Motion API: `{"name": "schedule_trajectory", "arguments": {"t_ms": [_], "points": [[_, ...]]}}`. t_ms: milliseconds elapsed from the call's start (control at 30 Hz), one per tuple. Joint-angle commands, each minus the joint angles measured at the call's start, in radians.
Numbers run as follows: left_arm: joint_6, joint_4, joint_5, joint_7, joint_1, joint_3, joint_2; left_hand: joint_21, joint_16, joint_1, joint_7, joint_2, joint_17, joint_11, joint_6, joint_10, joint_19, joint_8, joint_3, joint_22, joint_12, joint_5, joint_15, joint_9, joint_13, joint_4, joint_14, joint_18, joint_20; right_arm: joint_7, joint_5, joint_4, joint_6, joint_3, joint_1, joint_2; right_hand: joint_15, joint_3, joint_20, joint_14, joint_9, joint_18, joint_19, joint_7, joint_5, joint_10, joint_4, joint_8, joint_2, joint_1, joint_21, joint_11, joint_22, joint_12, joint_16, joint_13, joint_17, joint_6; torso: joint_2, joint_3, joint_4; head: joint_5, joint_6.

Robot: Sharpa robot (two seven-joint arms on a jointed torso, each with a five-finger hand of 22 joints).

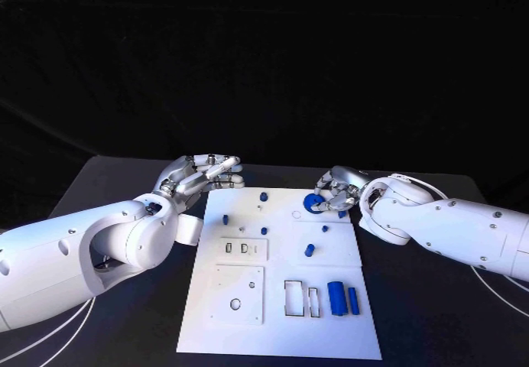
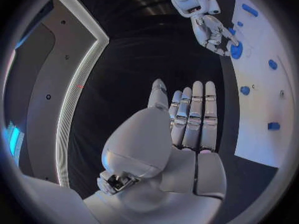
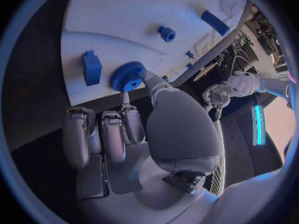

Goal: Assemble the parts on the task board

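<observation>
Right hand point(image 1: 334, 193) at the far right part of the white task board point(image 1: 281, 321), thumb and a finger pinching a blue toothed gear point(image 1: 313, 202); in the right wrist view the gear point(image 3: 127, 76) sits at those fingertips, against the board's surface, with the remaining fingers point(image 3: 102, 134) curled below it. Same pinch visible from the left wrist view, gear point(image 2: 236, 50) at the tips of the right hand point(image 2: 212, 32).

Left hand point(image 1: 202, 177) held above the black table point(image 1: 441, 306) just off the board's far left corner, holding nothing, fingers point(image 2: 193, 117) extended straight and side by side, thumb apart.

On the board: small blue peg point(image 1: 264, 196) near the far edge; another small blue piece point(image 1: 225, 219) near the left edge; small blue stub point(image 1: 266, 229) toward the middle; blue knob point(image 1: 324, 228) just nearer than the gear; short oblong blue piece point(image 1: 311, 248) right of centre. Toward the near right corner, two blue cylinders lying side by side, a thicker one point(image 1: 336, 299) and a thinner one point(image 1: 353, 300), just beside rectangular outlined slots point(image 1: 297, 298). Left of centre, a raised oblong plate with two small slots point(image 1: 242, 249); nearer, a larger plate with a round hole point(image 1: 236, 304).

In the right wrist view, a blue rectangular block point(image 3: 91, 67) just beside the gear, a blue collared bushing point(image 3: 166, 33) farther along.

No writing or labels legible anywhere.
</observation>
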Motion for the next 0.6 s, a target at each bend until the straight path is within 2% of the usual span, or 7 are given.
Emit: {"name": "schedule_trajectory", "arguments": {"t_ms": [33,167,267,333,467,600], "points": [[0.013,0.001,0.002,0.003,0.002,0.001,0.002,0.007,-0.006,0.004,-0.001,0.003,0.001,-0.001,-0.002,-0.003,-0.006,-0.005,-0.007,0.001,0.000,0.003,-0.001,0.001,-0.001,0.001,-0.007,0.001,0.003,-0.008,-0.010,0.000,0.018,-0.001,-0.002,0.002,0.004,0.014,-0.001,0.108,0.002,-0.015,0.008,-0.002,0.009,0.014,-0.001,0.008,0.001,0.011,0.006,-0.001,0.143,0.010,0.004,0.090,0.263,0.010,-0.001,0.0004,-0.0010,0.001,-0.001],[0.013,0.001,0.002,0.001,0.002,0.001,0.002,0.007,-0.006,0.004,-0.001,0.003,0.001,-0.001,-0.002,-0.003,-0.006,-0.005,-0.007,0.001,0.000,0.003,-0.001,0.001,-0.001,0.001,-0.007,0.001,0.003,-0.010,-0.022,0.001,0.019,-0.001,-0.003,0.002,0.002,0.048,-0.004,0.108,0.004,-0.017,0.012,-0.005,0.025,0.022,-0.006,0.010,0.001,0.020,0.010,-0.004,0.149,0.021,0.004,0.102,0.263,0.024,-0.002,0.0006,-0.0008,0.000,-0.003],[0.014,0.000,0.002,0.001,0.002,0.001,0.002,0.007,-0.006,0.004,-0.001,0.003,0.001,-0.001,-0.002,-0.003,-0.006,-0.005,-0.007,0.001,0.000,0.003,-0.001,0.001,-0.001,0.001,-0.007,0.001,0.003,-0.013,-0.039,0.001,0.024,-0.001,-0.004,0.003,-0.001,0.116,-0.007,0.108,0.002,-0.022,0.026,-0.008,0.039,0.055,-0.022,0.008,-0.003,0.034,0.023,-0.007,0.167,0.055,0.004,0.141,0.263,0.046,-0.001,0.0001,-0.0003,-0.001,-0.003],[0.014,0.000,0.002,0.000,0.002,0.001,0.002,0.007,-0.006,0.004,-0.001,0.003,0.001,-0.001,-0.002,-0.003,-0.006,-0.005,-0.007,0.001,0.000,0.003,-0.001,0.001,-0.001,0.001,-0.007,0.001,0.003,-0.014,-0.053,0.002,0.025,-0.001,-0.005,0.004,-0.002,0.155,-0.008,0.108,-0.001,-0.024,0.032,-0.009,0.018,0.063,-0.033,0.004,-0.009,0.036,0.030,-0.008,0.175,0.064,0.004,0.151,0.263,0.054,-0.001,0.0002,0.0000,-0.001,-0.003],[0.014,0.000,0.002,-0.001,0.002,0.001,0.002,0.007,-0.007,0.004,-0.001,0.003,0.003,-0.001,-0.003,-0.004,-0.007,-0.005,-0.009,0.000,-0.001,0.002,-0.001,0.002,-0.001,0.001,-0.008,0.001,0.003,-0.014,-0.096,0.006,0.014,-0.001,-0.007,0.004,-0.002,0.218,-0.009,0.108,-0.005,-0.025,0.034,-0.010,0.020,0.071,-0.054,0.000,-0.019,0.033,0.031,-0.010,0.178,0.073,0.004,0.162,0.263,0.070,-0.001,0.0002,0.0005,-0.001,-0.004],[0.014,0.000,0.002,-0.002,0.002,0.001,0.002,0.007,-0.007,0.004,-0.001,0.003,0.003,-0.001,-0.003,-0.004,-0.007,-0.005,-0.009,0.000,-0.001,0.002,-0.001,0.002,-0.001,0.001,-0.008,0.001,0.003,-0.005,-0.130,0.012,-0.016,-0.001,-0.008,0.003,-0.005,0.265,-0.011,0.108,-0.004,-0.026,0.038,-0.013,0.017,0.088,-0.073,0.002,-0.017,0.032,0.036,-0.013,0.184,0.088,0.004,0.181,0.263,0.088,-0.001,-0.0004,-0.0002,0.000,-0.003]]}}
